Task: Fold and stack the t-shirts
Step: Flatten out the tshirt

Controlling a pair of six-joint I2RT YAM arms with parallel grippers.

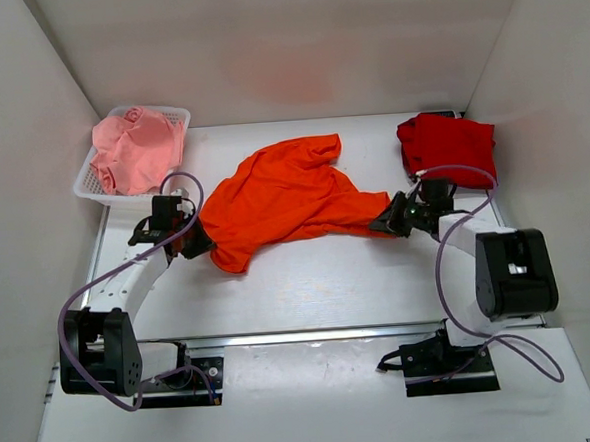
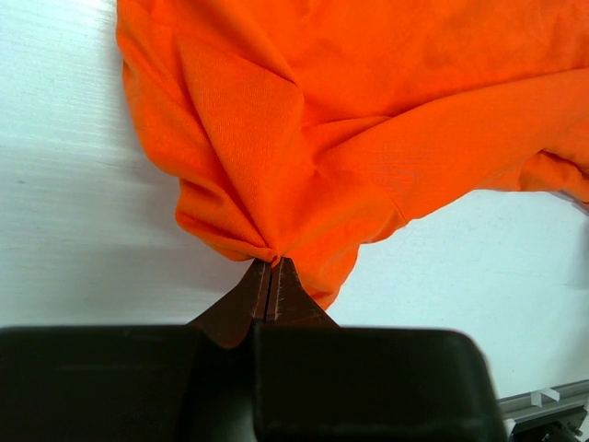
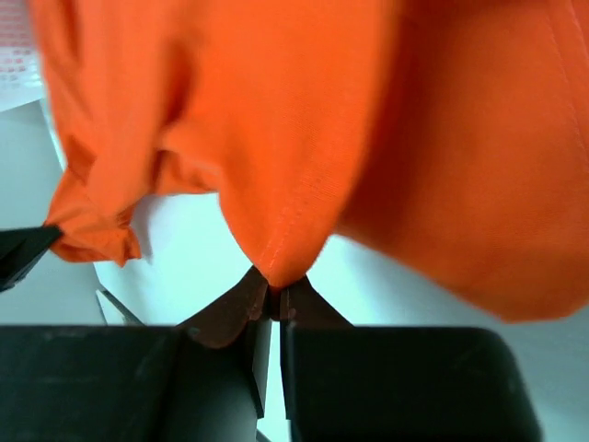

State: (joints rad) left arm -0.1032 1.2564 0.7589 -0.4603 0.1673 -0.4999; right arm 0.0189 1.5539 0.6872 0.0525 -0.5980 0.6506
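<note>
Mia: Where is the orange shirt (image 1: 289, 196)?

Ben: In the middle of the worktop (image 1: 309, 290), all crumpled. It reaches from one arm's jaws to the other's.

Mia: What are the left jaws doing?

Ben: They are pinched tight on a bunched bit at the shirt's left end. You can see the two tips pressed together with orange cloth caught between them.

Mia: And the right jaws?

Ben: Same thing at the other end. They are closed on a fold of orange cloth (it looks a bit blurry up close, but the pinch is plain to see).

Mia: Is the shirt flat?

Ben: No. It has lots of wrinkles, and one part sticks out toward the back wall.

Mia: Where are the other shirts?

Ben: The red shirt (image 1: 447, 147) sits in a lump at the far right corner, just behind the right jaws. The pink shirt (image 1: 135, 146) is heaped in the white basket (image 1: 87, 187) at the far left corner, apart from the orange one.
</note>
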